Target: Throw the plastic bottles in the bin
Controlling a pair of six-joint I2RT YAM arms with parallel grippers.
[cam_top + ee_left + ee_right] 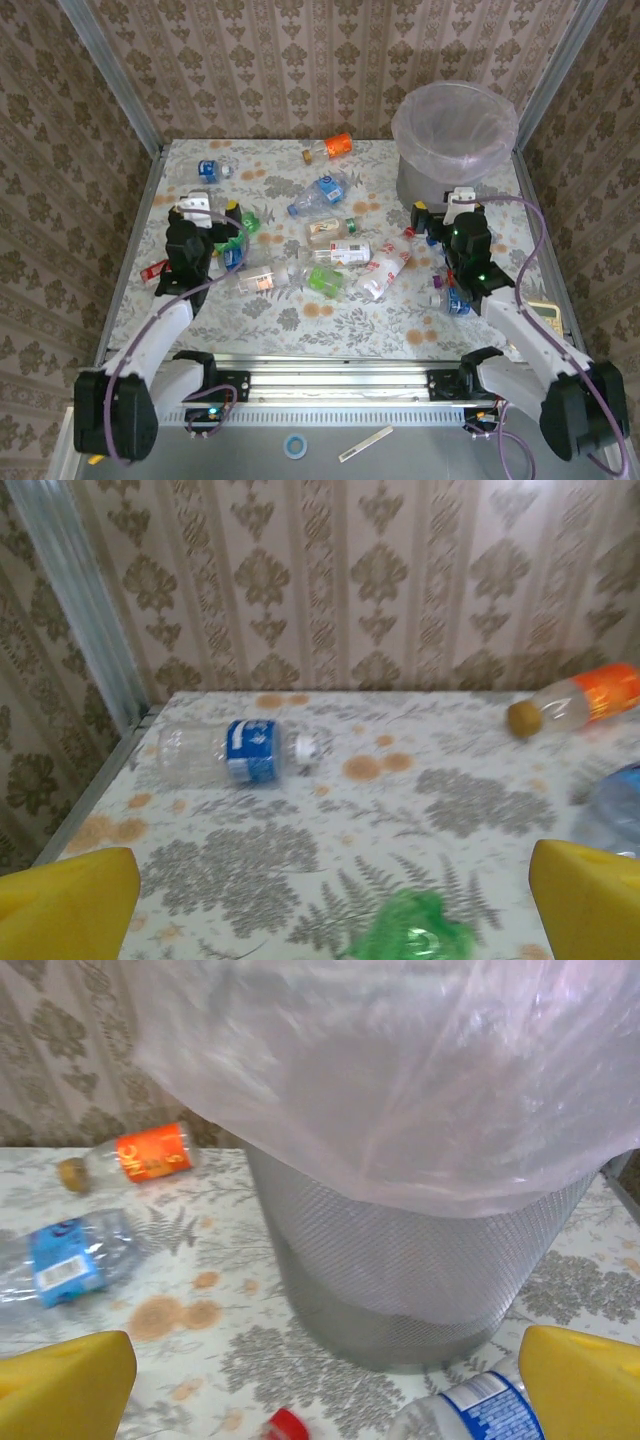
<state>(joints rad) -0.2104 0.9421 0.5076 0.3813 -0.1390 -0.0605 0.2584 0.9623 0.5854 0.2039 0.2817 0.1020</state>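
Bottles are lying scattered across the table, bin standing far right. Left gripper and right gripper are gaping empty; the left should be centring over the green bottle first.

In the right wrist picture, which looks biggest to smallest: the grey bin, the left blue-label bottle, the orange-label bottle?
1. bin, by far.
2. left blue-label bottle.
3. orange-label bottle; it lies farther away, so the bottles may truly match.

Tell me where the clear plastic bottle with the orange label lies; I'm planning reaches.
In the top view, the orange-labelled clear plastic bottle lies near the back wall, left of the round grey bin.
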